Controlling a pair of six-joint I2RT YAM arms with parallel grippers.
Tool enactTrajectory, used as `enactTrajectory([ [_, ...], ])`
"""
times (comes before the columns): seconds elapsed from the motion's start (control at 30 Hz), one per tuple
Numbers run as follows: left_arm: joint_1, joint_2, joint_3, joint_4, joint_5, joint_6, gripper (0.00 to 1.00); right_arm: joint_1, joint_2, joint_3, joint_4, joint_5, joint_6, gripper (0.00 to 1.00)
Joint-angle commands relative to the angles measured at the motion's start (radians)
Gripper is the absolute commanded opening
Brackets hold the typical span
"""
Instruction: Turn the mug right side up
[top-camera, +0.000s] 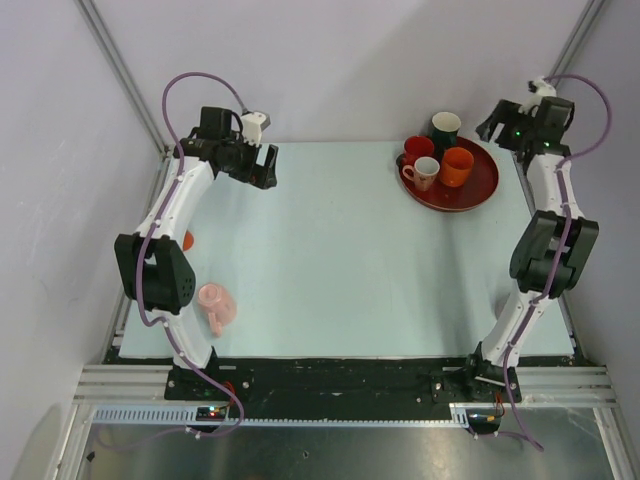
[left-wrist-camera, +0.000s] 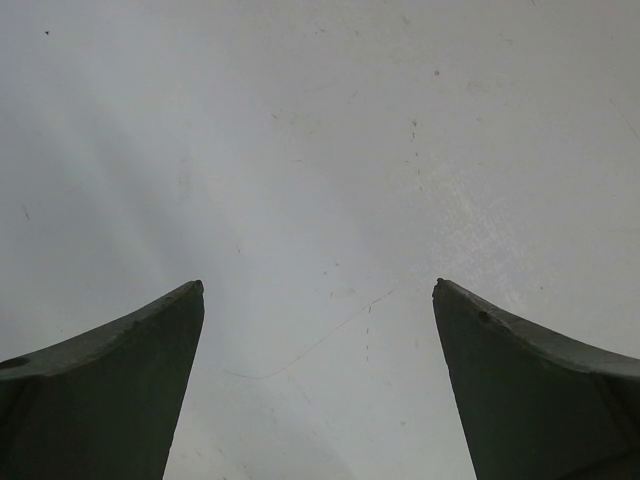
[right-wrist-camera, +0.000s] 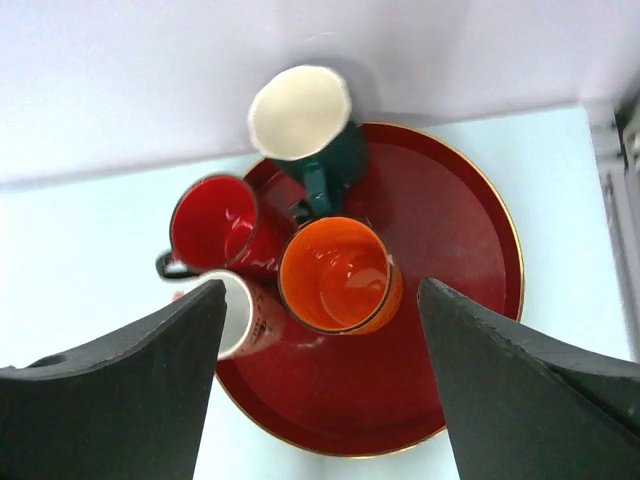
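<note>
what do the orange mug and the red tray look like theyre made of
Orange mug: likely glazed ceramic; it is glossy, with bright highlights inside. Red tray: a glossy lacquered or plastic surface, hard to tell which; it shows soft reflections and a thin gold line along its edge.

An orange-red thing (top-camera: 188, 240) at the left edge of the surface (top-camera: 330, 260) is mostly hidden behind the left arm (top-camera: 165, 215); too little shows to name it. The pink mug (top-camera: 214, 305) lies just beside that arm (too small from above to tell which end faces up). In the right wrist view the white mug (right-wrist-camera: 240, 315) is half covered by one of the right fingers (right-wrist-camera: 130, 400), which also hide parts of the red tray (right-wrist-camera: 470, 260). The left fingers (left-wrist-camera: 100, 400) are cut off by the bottom edge, as are the right ones.
</note>
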Motion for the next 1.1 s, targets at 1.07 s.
enactTrajectory([
  [1.07, 0.011, -0.057, 0.000, 0.009, -0.006, 0.038, 1.00, 0.039, 0.245, -0.006, 0.135, 0.101, 0.808, 0.80],
])
